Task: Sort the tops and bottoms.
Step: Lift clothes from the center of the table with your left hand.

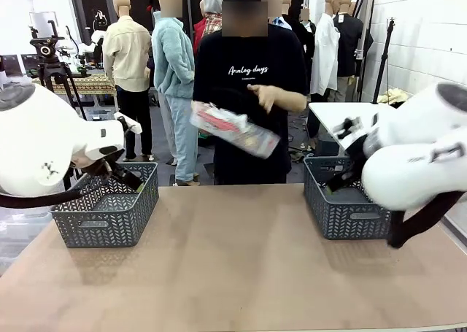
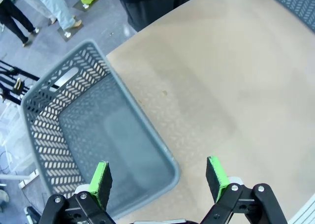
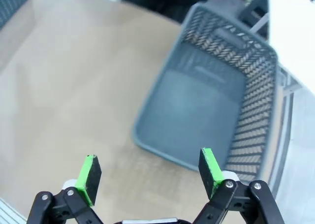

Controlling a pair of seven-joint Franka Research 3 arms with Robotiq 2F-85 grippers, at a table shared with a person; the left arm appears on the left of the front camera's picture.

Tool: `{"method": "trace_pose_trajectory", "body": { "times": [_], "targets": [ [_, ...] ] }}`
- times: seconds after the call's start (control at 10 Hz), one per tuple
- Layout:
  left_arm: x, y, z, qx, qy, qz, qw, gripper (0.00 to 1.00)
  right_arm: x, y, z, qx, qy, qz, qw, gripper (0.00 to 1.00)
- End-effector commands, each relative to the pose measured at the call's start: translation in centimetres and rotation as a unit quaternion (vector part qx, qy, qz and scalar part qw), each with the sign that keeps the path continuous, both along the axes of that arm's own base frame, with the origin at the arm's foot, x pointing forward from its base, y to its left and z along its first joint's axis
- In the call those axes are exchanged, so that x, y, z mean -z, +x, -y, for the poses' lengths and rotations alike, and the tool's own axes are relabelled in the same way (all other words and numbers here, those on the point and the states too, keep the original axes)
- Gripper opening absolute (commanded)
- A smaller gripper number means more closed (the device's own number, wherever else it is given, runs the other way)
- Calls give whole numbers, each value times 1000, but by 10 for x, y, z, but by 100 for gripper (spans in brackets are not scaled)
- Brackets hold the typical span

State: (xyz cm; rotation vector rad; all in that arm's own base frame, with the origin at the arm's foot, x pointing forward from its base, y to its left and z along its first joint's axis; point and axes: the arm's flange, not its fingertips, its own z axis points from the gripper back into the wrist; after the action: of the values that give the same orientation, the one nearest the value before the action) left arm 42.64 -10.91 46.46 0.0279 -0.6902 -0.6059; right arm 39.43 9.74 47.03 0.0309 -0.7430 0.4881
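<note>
Nearest us, the left gripper (image 2: 157, 178) hangs with its jaws spread wide and nothing between them over a corner of the left basket (image 2: 44, 130), and the right gripper (image 3: 147, 172) hangs just as wide at the near rim of the right basket (image 3: 251, 120), so we count two grey baskets on the tan table (image 1: 233, 266). Across it we read "Analog days" in white on the person's black T-shirt (image 1: 248, 51). We count one package, clear plastic with red and white contents, too blurred for us to read its print, held before the person's waist, a hand (image 1: 271, 96) just above it.
</note>
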Motion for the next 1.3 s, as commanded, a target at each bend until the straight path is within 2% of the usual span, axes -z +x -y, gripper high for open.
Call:
{"method": "trace_pose_trajectory", "body": {
  "times": [0.0, 0.2, 0.4, 0.5, 0.7, 0.9, 1.1, 1.2],
  "targets": [
    [-12, -7, -33, -20, 3, -7, 1000, 100, -21, -37, 42, 7, 38, 19, 999, 100],
    [-19, -9, -60, -45, 6, -15, 999, 100, -43, -46, 70, 6, 65, 27, 997, 100],
    [-27, -12, -77, -40, 19, -16, 999, 100, -52, -46, 80, -8, 57, 22, 998, 100],
    [-21, -6, -62, -49, -2, -15, 999, 100, -66, -28, 71, 25, 59, 34, 997, 100],
    [-21, -6, -62, -49, -2, -15, 999, 100, -66, -28, 71, 25, 59, 34, 997, 100],
    [-34, -11, -69, -30, 16, -17, 999, 100, -78, -41, 81, -2, 70, 29, 997, 100],
    [-58, -32, -100, -14, 45, -40, 998, 100, -112, -62, 125, 10, 125, 61, 990, 100],
    [-66, -46, -115, 3, 25, -45, 999, 100, -117, -70, 139, 11, 138, 66, 988, 100]
  ]
}}
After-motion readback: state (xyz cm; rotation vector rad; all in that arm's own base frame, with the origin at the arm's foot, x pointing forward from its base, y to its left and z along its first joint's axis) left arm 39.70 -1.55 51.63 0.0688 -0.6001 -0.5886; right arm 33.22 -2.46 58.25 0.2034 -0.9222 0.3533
